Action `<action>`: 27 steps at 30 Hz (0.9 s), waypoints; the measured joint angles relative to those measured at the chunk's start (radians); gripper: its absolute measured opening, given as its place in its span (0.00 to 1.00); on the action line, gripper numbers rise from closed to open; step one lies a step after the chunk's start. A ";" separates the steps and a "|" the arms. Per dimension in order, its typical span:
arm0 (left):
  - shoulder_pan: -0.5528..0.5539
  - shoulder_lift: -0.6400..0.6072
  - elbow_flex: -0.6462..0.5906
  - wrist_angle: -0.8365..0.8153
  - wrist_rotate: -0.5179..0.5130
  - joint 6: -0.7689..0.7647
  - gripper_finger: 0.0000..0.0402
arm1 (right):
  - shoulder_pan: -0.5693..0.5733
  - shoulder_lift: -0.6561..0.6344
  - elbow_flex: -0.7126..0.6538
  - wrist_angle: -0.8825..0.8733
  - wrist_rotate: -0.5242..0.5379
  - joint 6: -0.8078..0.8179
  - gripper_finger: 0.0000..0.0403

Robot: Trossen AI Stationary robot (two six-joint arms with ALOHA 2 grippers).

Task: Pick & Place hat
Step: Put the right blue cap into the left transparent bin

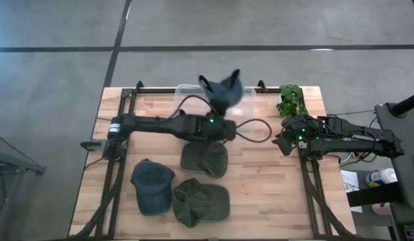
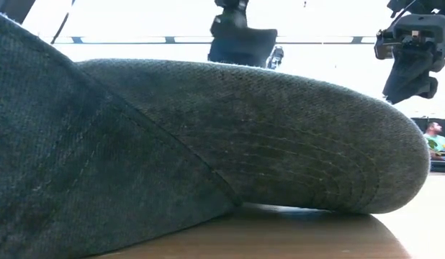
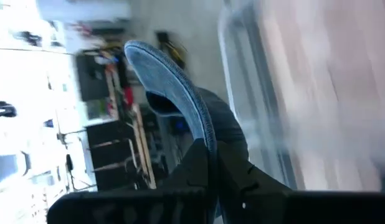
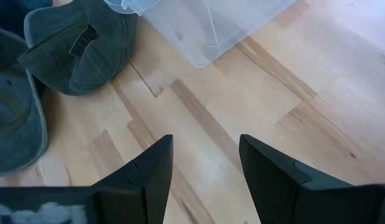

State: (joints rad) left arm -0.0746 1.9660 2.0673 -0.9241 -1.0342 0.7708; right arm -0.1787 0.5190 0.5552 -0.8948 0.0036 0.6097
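Above the clear bin (image 1: 193,90) at the table's (image 1: 260,181) far edge, the left pincer (image 1: 224,114) grips a blue hat (image 1: 222,90) by its brim, held aloft. Three more hats (image 1: 204,159) lie on the near table. The right pincer (image 4: 205,165) hovers at the right side, fingers apart, holding nothing.

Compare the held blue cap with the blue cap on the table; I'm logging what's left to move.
The held blue cap hangs in the left gripper above the clear bin; the blue cap on the table lies flat, untouched. The held one looks crumpled, the other keeps its shape. Both are blue denim.
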 joint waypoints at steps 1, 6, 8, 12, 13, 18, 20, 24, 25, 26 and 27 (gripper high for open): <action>0.001 -0.004 0.028 -0.095 0.004 -0.034 0.02 | 0.000 0.000 0.000 0.000 0.000 -0.007 0.44; 0.001 -0.046 0.114 -0.444 0.045 -0.231 0.02 | 0.000 0.000 0.000 0.000 0.000 -0.012 0.44; 0.001 -0.074 0.110 -0.494 0.061 -0.282 0.02 | 0.000 0.000 0.000 0.000 0.000 -0.012 0.44; 0.001 -0.133 0.058 -0.509 0.151 -0.324 0.03 | 0.000 0.000 0.000 0.001 0.000 -0.012 0.44; 0.001 -0.144 0.037 -0.508 0.174 -0.325 0.03 | 0.000 0.000 0.000 0.001 0.000 -0.012 0.44; 0.008 -0.180 -0.100 -0.497 0.274 -0.283 0.03 | 0.000 0.000 0.000 0.003 0.000 -0.012 0.44; 0.016 -0.191 -0.165 -0.459 0.302 -0.256 0.03 | 0.000 0.000 0.000 0.006 0.000 -0.012 0.44; 0.046 -0.220 -0.302 -0.344 0.359 -0.204 0.03 | 0.000 0.000 0.000 0.010 -0.001 -0.011 0.44; 0.054 -0.228 -0.332 -0.316 0.372 -0.187 0.03 | 0.000 0.000 0.000 0.010 -0.001 -0.011 0.44; 0.062 -0.235 -0.359 -0.294 0.388 -0.176 0.04 | 0.000 0.000 0.000 0.010 -0.001 -0.011 0.44; 0.070 -0.239 -0.382 -0.276 0.408 -0.168 0.04 | 0.000 0.000 0.000 0.010 -0.001 -0.010 0.44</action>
State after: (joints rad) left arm -0.0047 1.7275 1.6857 -1.1997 -0.6263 0.6030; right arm -0.1791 0.5190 0.5552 -0.8848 0.0029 0.5995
